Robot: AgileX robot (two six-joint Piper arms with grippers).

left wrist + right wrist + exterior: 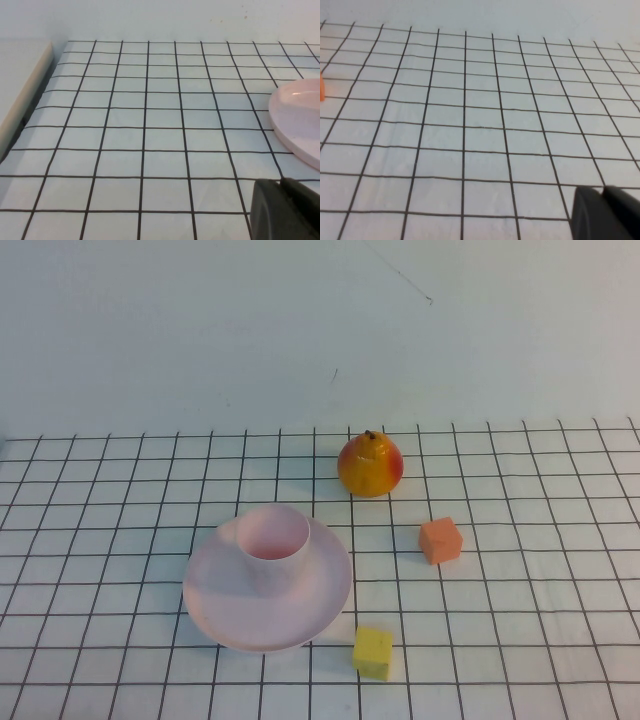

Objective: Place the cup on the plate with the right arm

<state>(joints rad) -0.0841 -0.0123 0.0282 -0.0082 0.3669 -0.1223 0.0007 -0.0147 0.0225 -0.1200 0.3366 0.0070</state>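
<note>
So we count one cup [272,546], one plate [267,585], one pear [370,465] and two cubes, orange [441,540] and yellow [373,652]. Cup's upright, mouth up, on the plate, lower centre-left. Left hand [287,210] and right hand [605,212] hang low over bare tabletop [520,640]; both closed and empty.

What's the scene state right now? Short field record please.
cup: upright on the plate, toward its far side
plate: on the grid mat
pear: beyond the plate, to the right
orange cube: right of the plate
yellow cube: at the plate's near-right edge
left gripper: low over the mat beside the plate
right gripper: low over bare mat
task: cup placed
</note>
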